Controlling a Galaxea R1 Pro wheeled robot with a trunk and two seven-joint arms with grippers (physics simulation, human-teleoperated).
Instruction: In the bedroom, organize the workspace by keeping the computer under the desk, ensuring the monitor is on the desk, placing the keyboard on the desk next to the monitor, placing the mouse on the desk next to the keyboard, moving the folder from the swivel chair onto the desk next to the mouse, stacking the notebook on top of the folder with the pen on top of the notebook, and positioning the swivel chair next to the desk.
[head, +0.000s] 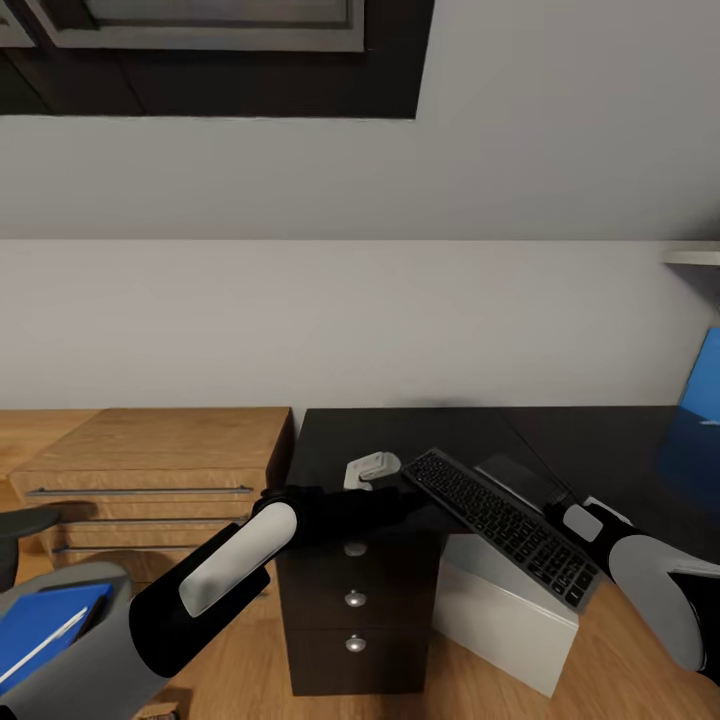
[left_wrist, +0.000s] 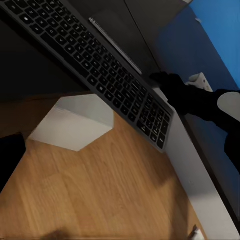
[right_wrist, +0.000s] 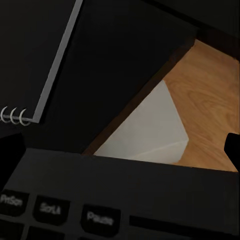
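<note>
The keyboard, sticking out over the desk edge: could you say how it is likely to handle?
The keyboard looks stiff: it spans the gap without sagging. Thin and flat, so probably light. Resting across the desk corner, it may pivot or slip.

Head view looks forward and down from above both arms onto the near edge of the desk (head: 400, 430), facing the grey wall at medium range. Left wrist view sits close above the tilted keyboard (left_wrist: 100, 65), looking down on its key face with the white computer (left_wrist: 75, 125) and plank floor beyond. Right wrist view is nearer still, hard against the keyboard's (right_wrist: 65, 205) top key row, sharing the computer (right_wrist: 150, 135) and desk edge with the other two views.
</note>
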